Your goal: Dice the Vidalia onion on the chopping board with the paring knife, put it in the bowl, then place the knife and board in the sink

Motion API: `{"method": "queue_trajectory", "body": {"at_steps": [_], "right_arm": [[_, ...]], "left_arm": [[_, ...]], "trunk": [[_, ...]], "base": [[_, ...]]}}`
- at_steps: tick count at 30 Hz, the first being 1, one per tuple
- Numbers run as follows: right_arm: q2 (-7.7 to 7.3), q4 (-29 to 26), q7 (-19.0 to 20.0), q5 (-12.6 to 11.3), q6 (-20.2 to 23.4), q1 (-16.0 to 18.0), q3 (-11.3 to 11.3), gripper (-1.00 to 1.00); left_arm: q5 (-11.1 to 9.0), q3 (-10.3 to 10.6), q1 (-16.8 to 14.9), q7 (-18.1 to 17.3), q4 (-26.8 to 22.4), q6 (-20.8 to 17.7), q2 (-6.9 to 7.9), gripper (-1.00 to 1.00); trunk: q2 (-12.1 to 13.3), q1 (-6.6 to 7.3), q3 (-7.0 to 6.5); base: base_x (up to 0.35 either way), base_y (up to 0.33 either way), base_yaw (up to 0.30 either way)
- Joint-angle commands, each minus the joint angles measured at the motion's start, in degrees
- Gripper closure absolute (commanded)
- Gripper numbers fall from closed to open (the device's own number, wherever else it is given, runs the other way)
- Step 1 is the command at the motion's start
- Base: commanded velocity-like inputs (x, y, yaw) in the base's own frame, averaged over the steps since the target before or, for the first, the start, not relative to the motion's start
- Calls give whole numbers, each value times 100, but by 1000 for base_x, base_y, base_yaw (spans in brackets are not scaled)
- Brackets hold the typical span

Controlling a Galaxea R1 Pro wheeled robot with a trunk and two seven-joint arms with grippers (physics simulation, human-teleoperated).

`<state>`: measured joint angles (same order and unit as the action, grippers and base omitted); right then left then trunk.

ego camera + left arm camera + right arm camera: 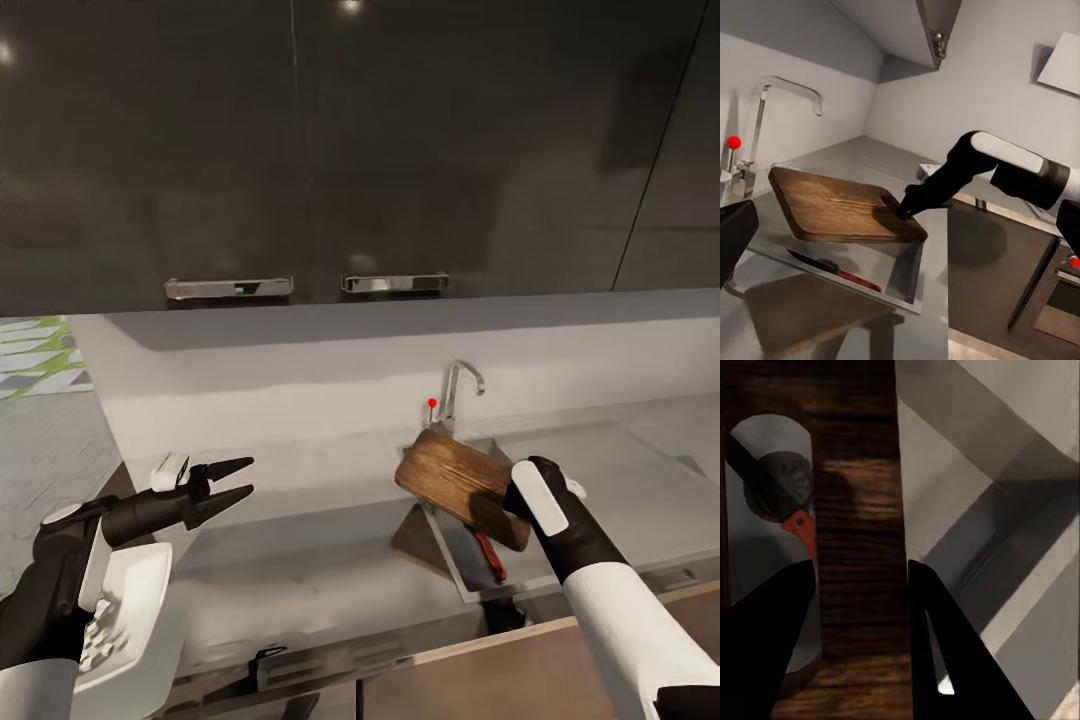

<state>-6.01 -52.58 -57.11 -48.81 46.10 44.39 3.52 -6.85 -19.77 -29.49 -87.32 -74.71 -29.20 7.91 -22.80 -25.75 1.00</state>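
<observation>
Two grippers show. At far left one white bowl is partly hidden behind the left arm, on the worktop. The left gripper hovers above the worktop, fingers parted, empty. One chopping board hangs tilted over the sink, its long axis running from the tap toward the right gripper, whose fingers clamp the slot end. One paring knife lies in the basin, mostly covered by the board.
</observation>
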Motion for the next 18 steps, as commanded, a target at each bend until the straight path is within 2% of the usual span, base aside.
{"method": "queue_trajectory", "body": {"at_steps": [1,8,11,18], "right_arm": [[-6,8,-52,-58,-36,8,-15,100],[34,77,-54,-58,-39,8,-356,100],[43,259,-54,-60,-40,8,-566,100],[47,565,-46,-68,-55,8,-844,100]], "left_arm": [[0,-1,-4,-21,1,-60,0,-100],[0,-1,-4,-21,1,-60,0,-100],[0,-1,-4,-21,1,-60,0,-100],[0,3,-4,-21,1,-60,-6,-100]], "trunk": [[-12,-4,9],[-12,-4,9],[-12,-4,9],[-12,-4,9]], "base": [[0,0,0],[0,0,0],[0,0,0],[0,0,0]]}}
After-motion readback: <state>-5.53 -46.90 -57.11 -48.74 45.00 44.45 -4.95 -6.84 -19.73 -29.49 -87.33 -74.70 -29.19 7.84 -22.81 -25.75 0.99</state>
